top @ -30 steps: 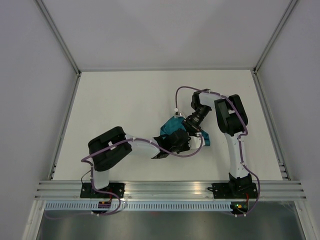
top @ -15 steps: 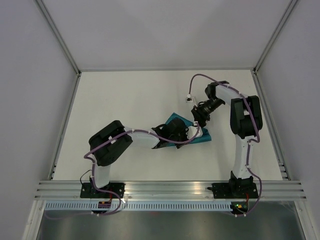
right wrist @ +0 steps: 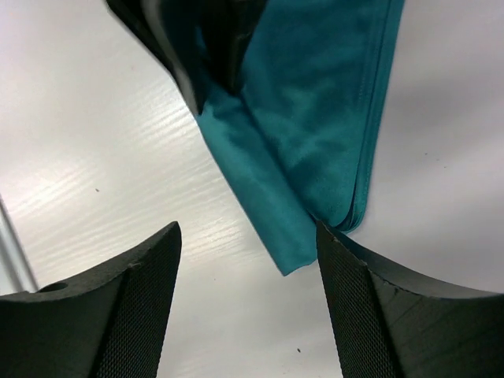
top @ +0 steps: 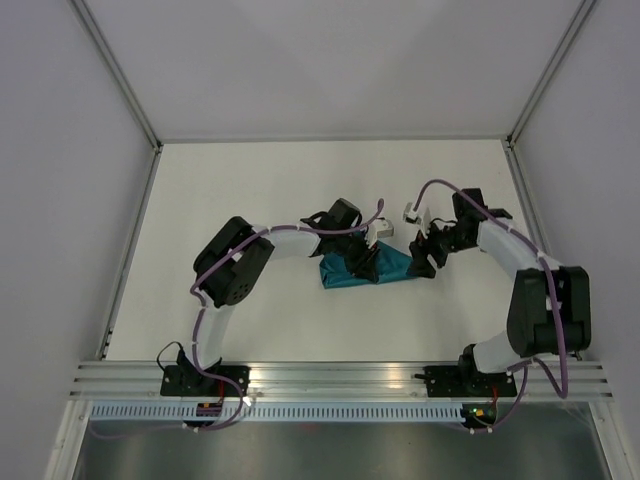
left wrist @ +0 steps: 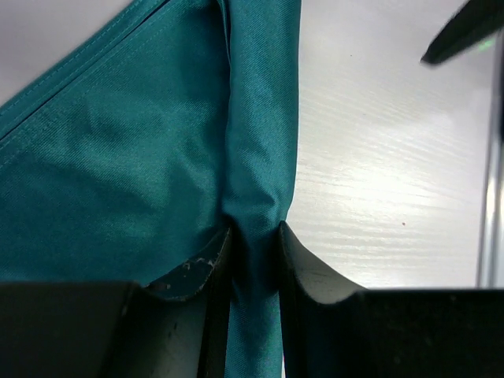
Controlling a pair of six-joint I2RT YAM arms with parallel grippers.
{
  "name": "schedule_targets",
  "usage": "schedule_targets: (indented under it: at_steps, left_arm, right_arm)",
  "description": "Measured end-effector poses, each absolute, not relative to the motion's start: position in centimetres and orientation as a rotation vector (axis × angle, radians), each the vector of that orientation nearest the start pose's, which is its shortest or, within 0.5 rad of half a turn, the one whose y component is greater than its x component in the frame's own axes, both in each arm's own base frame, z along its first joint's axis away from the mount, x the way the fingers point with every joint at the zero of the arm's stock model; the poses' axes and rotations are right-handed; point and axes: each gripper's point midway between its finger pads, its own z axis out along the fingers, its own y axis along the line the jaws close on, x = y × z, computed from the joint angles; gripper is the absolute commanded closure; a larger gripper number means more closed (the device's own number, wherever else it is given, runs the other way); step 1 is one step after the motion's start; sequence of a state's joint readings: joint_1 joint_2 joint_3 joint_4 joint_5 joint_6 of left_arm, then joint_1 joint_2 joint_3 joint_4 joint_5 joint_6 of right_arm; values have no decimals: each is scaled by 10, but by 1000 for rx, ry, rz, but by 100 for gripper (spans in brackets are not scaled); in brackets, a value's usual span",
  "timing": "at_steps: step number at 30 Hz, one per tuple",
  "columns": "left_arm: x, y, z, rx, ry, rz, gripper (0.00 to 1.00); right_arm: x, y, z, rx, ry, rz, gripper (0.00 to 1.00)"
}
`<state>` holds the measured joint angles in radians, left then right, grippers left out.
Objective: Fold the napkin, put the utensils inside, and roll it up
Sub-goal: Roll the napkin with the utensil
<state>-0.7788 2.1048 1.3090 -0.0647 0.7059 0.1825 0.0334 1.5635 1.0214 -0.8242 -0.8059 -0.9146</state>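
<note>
The teal napkin (top: 385, 268) lies mid-table as a folded, partly rolled bundle. My left gripper (top: 366, 256) reaches it from the far side and is shut on its rolled edge. In the left wrist view the black fingers (left wrist: 303, 264) pinch that roll (left wrist: 256, 157) between them. My right gripper (top: 427, 256) stands open just right of the napkin's right end, touching nothing. In the right wrist view the napkin's corner (right wrist: 315, 126) points down between the spread fingers (right wrist: 134, 299). The utensils are hidden.
The white table (top: 250, 190) is bounded by metal frame rails on the left (top: 130, 250) and right (top: 540, 250). An aluminium rail (top: 340, 378) carrying both arm bases runs along the near edge. Purple cables loop over both arms.
My right gripper has opened, let go of the napkin and drawn back to the right. The left arm has swung toward the far side, still holding the napkin, which now lies lower and flatter.
</note>
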Motion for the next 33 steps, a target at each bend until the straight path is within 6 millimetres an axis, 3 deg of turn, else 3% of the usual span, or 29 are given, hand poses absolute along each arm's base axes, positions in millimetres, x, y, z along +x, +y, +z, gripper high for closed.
schedule_targets:
  at_steps: [7, 10, 15, 22, 30, 33]
  left_arm:
    - [264, -410, 19, 1373, 2124, -1427, 80]
    - [259, -410, 19, 1359, 2164, -1506, 80]
    - [245, -409, 19, 1329, 2240, -1630, 80]
    - [237, -405, 20, 1300, 2308, -1687, 80]
    - [235, -405, 19, 1291, 2330, -1708, 76]
    - [234, -404, 19, 1290, 2333, -1711, 64]
  right_arm:
    - [249, 138, 50, -1410, 1944, 476, 23]
    - [244, 152, 44, -1475, 1873, 408, 23]
    - [251, 169, 46, -1519, 1780, 314, 24]
    - [242, 180, 33, -1585, 1745, 276, 25]
    - [242, 184, 22, -1608, 1748, 261, 37]
    - [246, 185, 21, -1603, 1745, 252, 50]
